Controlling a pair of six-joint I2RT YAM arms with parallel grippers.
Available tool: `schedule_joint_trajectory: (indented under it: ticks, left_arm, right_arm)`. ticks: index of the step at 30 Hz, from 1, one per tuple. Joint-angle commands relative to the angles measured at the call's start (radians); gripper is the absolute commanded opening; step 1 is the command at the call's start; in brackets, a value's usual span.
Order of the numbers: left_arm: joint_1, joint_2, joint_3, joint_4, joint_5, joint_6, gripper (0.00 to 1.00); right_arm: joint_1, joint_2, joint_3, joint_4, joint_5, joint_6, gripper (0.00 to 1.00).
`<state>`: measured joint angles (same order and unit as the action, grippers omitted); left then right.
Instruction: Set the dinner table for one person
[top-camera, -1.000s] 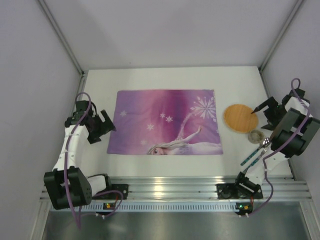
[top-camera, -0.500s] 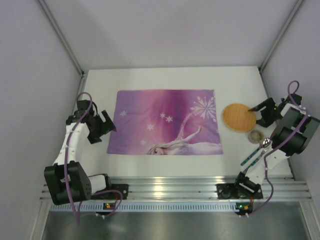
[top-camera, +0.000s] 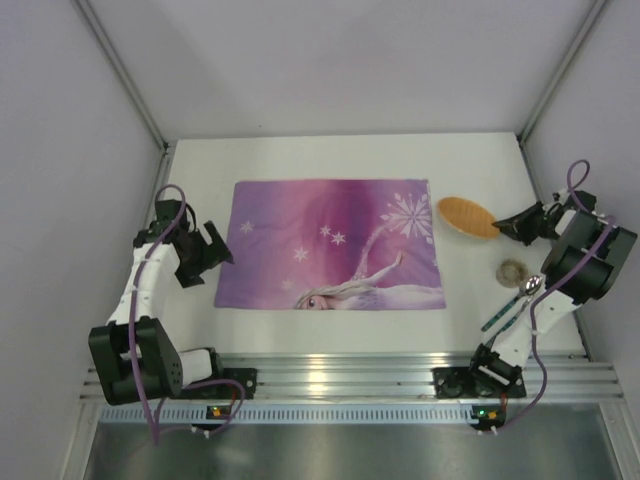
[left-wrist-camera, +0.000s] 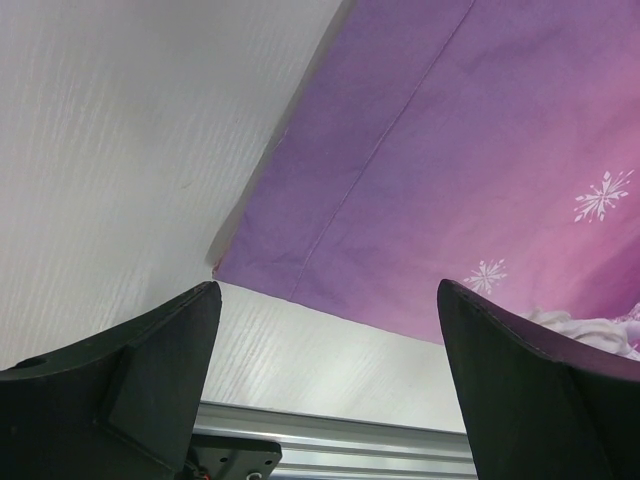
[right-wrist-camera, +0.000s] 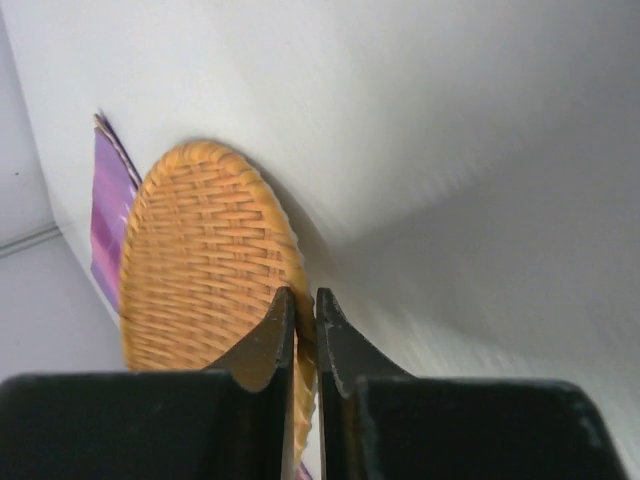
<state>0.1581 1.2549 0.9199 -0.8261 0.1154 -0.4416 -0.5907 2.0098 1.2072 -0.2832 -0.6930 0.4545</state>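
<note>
On the white dinner table lies a purple snowflake placemat. A round woven orange coaster is tilted up off the table to the right of the placemat, one edge lifted. My right gripper is shut on its right rim; in the right wrist view the woven coaster stands on edge, pinched between the black fingertips. My left gripper hovers open at the placemat's left edge, with the mat's corner between its wide-apart fingers.
A small round ring-shaped object and a spoon with dark-handled cutlery lie near the right arm. A ribbed aluminium rail runs along the near edge. Grey walls enclose the table.
The right gripper closed on the coaster's rim and tipped it up from lying flat, moving slightly to the left. The left arm barely moved.
</note>
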Motion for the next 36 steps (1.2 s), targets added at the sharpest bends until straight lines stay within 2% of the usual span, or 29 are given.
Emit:
schedule_joint_trajectory:
  ticks: [1, 6, 12, 22, 26, 27, 31, 34, 36]
  left_arm:
    - [-0.002, 0.0, 0.002, 0.027, 0.007, 0.012, 0.94]
    - [-0.003, -0.003, 0.002, 0.031, 0.004, 0.011, 0.94]
    - [-0.003, -0.018, 0.002, 0.031, 0.001, 0.011, 0.94]
    - [-0.015, -0.045, -0.003, 0.041, 0.001, 0.006, 0.94]
    - [-0.023, -0.057, -0.006, 0.045, -0.005, 0.001, 0.94]
    - [-0.026, -0.063, -0.006, 0.045, -0.003, 0.001, 0.94]
    - [-0.034, -0.071, -0.006, 0.041, -0.006, 0.003, 0.94]
    - [-0.035, -0.078, -0.006, 0.042, -0.01, 0.001, 0.94]
    - [-0.037, -0.083, -0.006, 0.045, -0.013, 0.0, 0.94]
  right_arm:
    - [0.028, 0.023, 0.005, -0.008, 0.075, -0.06, 0.0]
    - [0.086, -0.048, 0.009, -0.008, 0.053, -0.051, 0.0]
    - [0.163, -0.158, 0.02, 0.018, 0.004, 0.035, 0.0]
    - [0.325, -0.347, -0.049, 0.321, -0.068, 0.393, 0.0]
    - [0.547, -0.373, -0.026, 0.311, -0.039, 0.411, 0.0]
    - [0.643, -0.37, -0.026, 0.32, -0.008, 0.421, 0.0]
    - [0.796, -0.326, -0.035, 0.396, 0.05, 0.495, 0.0]
    - [0.928, -0.234, -0.024, 0.45, 0.076, 0.542, 0.0]
    - [0.957, -0.198, -0.011, 0.46, 0.092, 0.55, 0.0]
